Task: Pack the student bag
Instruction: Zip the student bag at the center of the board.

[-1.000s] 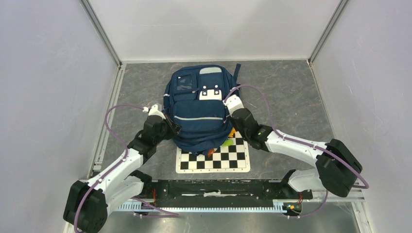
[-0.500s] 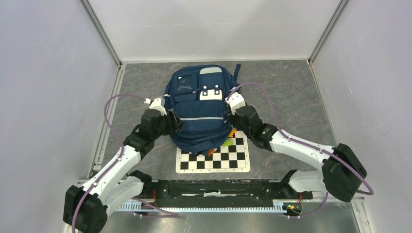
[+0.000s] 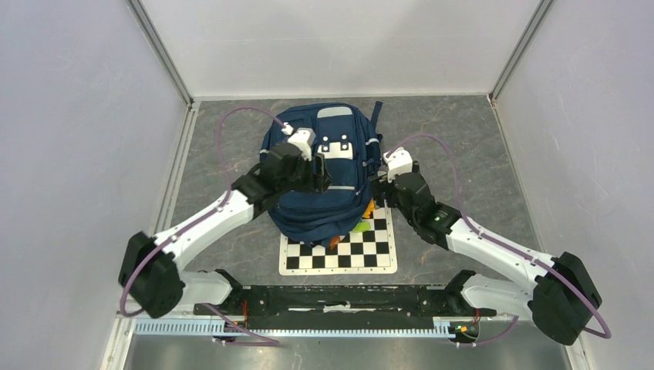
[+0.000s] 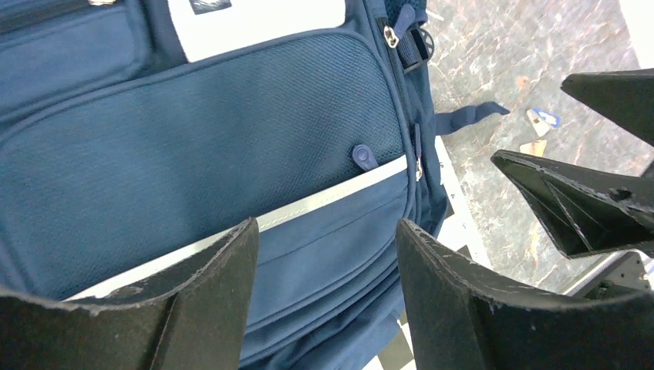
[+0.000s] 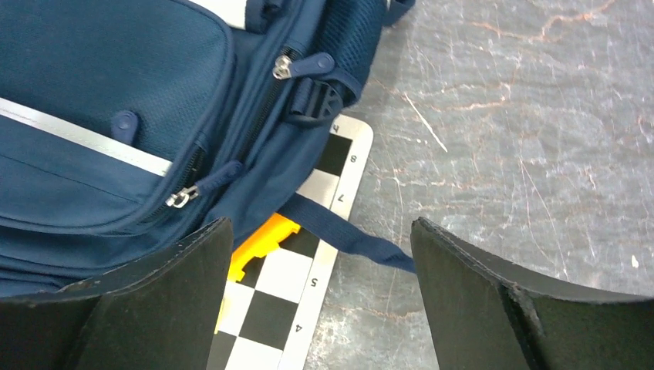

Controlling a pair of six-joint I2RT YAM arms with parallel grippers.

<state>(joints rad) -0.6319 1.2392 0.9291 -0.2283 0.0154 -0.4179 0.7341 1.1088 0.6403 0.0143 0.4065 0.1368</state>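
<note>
Starting nearest the arms, a checkerboard mat (image 3: 339, 258) with edge digits 8, 5 and 4 underlies the near end of the student bag (image 3: 316, 212). The bag lies mid-counter (image 3: 463, 154), its long axis running away. The left claw (image 4: 324, 285), wide and empty, hangs directly over its front pocket, so it is nearer. The right claw (image 5: 320, 293), even wider and empty, sits just off the bag's right side.

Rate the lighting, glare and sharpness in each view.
Top external: even, soft light, no glare, the student bag sharp. Left wrist: white patch washed out, fabric weave crisp. Right wrist: table and zipper pull both sharp.
</note>
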